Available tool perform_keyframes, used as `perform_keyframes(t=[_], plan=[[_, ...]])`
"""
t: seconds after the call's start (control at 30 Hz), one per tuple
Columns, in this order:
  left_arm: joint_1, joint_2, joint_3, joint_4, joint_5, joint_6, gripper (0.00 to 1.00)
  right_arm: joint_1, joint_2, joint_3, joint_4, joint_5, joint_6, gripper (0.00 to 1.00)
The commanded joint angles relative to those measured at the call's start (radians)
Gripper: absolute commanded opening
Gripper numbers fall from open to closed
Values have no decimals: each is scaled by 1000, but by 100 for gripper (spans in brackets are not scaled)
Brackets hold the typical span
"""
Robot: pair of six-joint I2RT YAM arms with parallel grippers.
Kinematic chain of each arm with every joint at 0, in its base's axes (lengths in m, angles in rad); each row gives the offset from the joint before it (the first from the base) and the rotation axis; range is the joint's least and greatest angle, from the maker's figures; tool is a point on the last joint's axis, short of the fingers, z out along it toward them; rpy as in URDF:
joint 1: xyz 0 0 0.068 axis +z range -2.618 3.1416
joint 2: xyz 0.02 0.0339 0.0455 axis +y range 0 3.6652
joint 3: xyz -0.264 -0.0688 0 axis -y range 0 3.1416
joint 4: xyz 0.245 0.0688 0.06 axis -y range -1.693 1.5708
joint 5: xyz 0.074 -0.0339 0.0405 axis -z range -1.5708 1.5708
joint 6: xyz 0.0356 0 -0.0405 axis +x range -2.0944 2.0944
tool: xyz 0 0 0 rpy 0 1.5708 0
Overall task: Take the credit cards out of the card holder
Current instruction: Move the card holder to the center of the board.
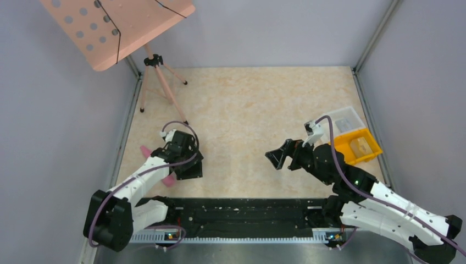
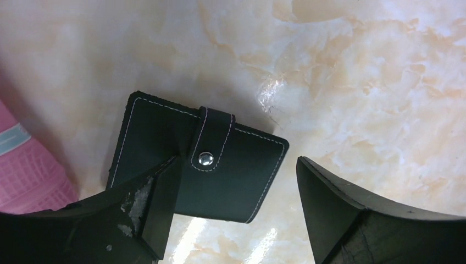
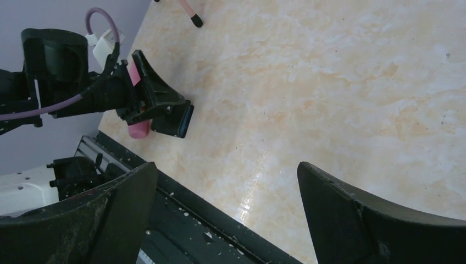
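The card holder (image 2: pixel 231 176) is a flat black wallet with white stitching. Its strap is closed by a metal snap (image 2: pixel 205 158), and no cards show. It lies on the beige table at the left, under my left gripper (image 1: pixel 189 165). In the left wrist view my left gripper (image 2: pixel 237 165) is open. Its left finger (image 2: pixel 159 198) overlaps the holder's left part and its right finger (image 2: pixel 335 203) stands off the right edge. My right gripper (image 1: pixel 275 157) is open and empty above the middle of the table. Its own view (image 3: pixel 226 168) shows the holder (image 3: pixel 176 120) far off.
A pink object (image 2: pixel 27 170) lies just left of the holder. A pink perforated stand (image 1: pixel 118 27) on a tripod (image 1: pixel 159 77) stands at the back left. A yellow bin (image 1: pixel 360 146) and a clear tray (image 1: pixel 343 120) sit at the right edge. A black rail (image 1: pixel 242 217) runs along the near edge.
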Motion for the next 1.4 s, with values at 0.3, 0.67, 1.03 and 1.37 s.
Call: perform_keyframes(t=[0.3, 0.67, 1.03, 1.37], plan=[[-43, 221, 23, 254, 308, 91, 62, 5, -36, -23, 23, 23, -19, 98], [-292, 397, 80, 459, 506, 74, 57, 5, -26, -26, -55, 101, 10, 98], [-287, 295, 435, 42, 374, 134, 66, 5, 75, -8, -58, 52, 14, 90], [-191, 48, 310, -28, 261, 159, 67, 10, 436, 36, 46, -181, 99, 80]])
